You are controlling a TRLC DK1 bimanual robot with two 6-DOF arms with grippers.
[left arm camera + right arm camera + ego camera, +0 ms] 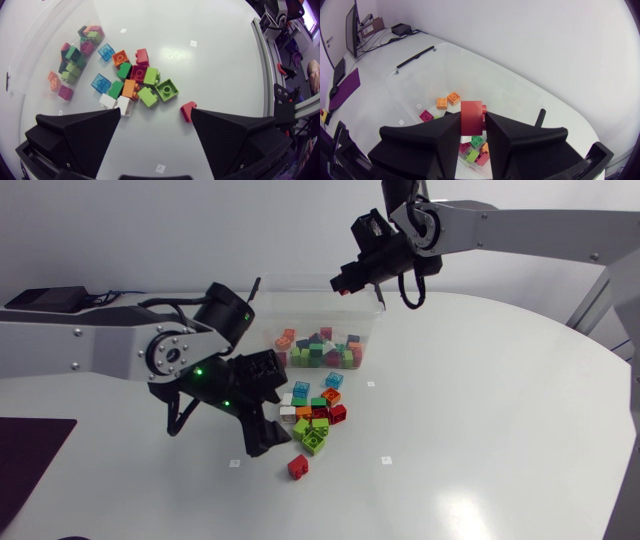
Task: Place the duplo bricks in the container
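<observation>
A clear plastic container (268,315) stands at the back middle of the table with several coloured bricks inside. My right gripper (347,284) hangs above its open top, shut on a red brick (472,117); below it the container (420,75) holds orange, pink and green bricks. A pile of loose duplo bricks (315,410) lies in front of the container. One red brick (298,467) sits apart, nearer the front. My left gripper (264,412) is low beside the pile, open. From the left wrist, the pile (137,82) lies ahead of the fingers and the lone red brick (188,111) is by one fingertip.
A black device (45,298) lies at the back left and a dark purple mat (30,450) at the front left. Small white markers (386,460) dot the tabletop. The container's bricks (75,60) show beyond the pile in the left wrist view.
</observation>
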